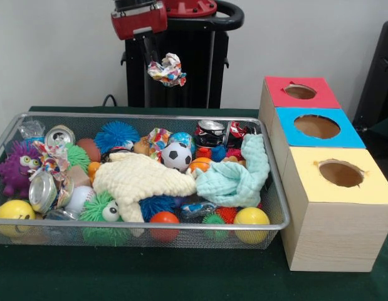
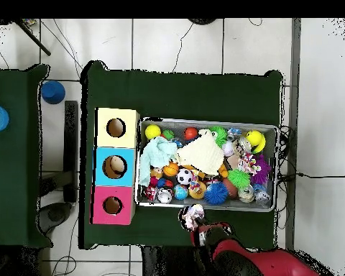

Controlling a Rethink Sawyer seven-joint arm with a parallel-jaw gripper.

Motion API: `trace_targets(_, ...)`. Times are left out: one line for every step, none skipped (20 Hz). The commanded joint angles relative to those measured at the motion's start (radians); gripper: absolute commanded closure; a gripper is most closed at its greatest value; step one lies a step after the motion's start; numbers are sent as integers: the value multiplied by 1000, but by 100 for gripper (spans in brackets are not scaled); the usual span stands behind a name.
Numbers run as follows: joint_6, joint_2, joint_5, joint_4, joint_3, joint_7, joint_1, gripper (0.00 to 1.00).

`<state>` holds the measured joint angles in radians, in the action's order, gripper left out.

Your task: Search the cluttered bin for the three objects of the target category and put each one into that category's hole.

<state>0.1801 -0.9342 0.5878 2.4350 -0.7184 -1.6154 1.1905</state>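
Observation:
My gripper point(image 1: 157, 61) hangs high just outside the robot side of the wire bin point(image 1: 278, 207), shut on a crumpled multicoloured piece of paper. From above, the gripper point(image 2: 190, 215) and the paper point(image 2: 193, 213) lie just outside the bin's point(image 2: 208, 122) robot-side rim. A cream cloth point(image 1: 140, 179) and a mint-green cloth point(image 1: 237, 179) lie on top of the clutter. Another patterned piece of paper shows near the soccer ball point(image 1: 177, 155). A wooden box has a red hole point(image 1: 299, 91), a blue hole point(image 1: 316, 126) and a yellow hole point(image 1: 340, 173).
The bin also holds crushed cans point(image 1: 43, 191), spiky balls point(image 1: 116, 133), smooth balls point(image 1: 251, 217) and a purple toy point(image 1: 17, 168). The box stands right beside the bin's end on the green table. A blue cup point(image 2: 52, 91) sits off the table.

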Motion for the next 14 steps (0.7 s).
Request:
trace_targets(156,-3,-57,-145,-24,-11,-23,100)
trace_targets(159,0,-59,-151,-23,-9,-26,100)
trace_targets(161,1,-59,-154,-23,-9,-27,100)
trace_targets(171,2,-63,-162,-23,-6,-29,100)
trace_targets(176,2,-65,-167,-25,-3,-31,100)
trace_targets(182,3,-67,-172,-26,-1,-32,100)
trace_targets(183,3,-68,-176,-27,0,-33,100)
trace_targets(180,4,-69,-183,-33,3,-32,100)
trace_targets(177,5,-69,-187,-37,4,-32,100)
trace_targets(158,6,-66,-192,-47,3,-29,100)
trace_targets(153,7,-65,-197,-53,5,-28,100)
trace_targets(142,6,-63,-204,-68,11,-23,100)
trace_targets(134,6,-62,-208,-78,14,-19,100)
trace_targets(115,4,-57,-212,-100,22,-9,100)
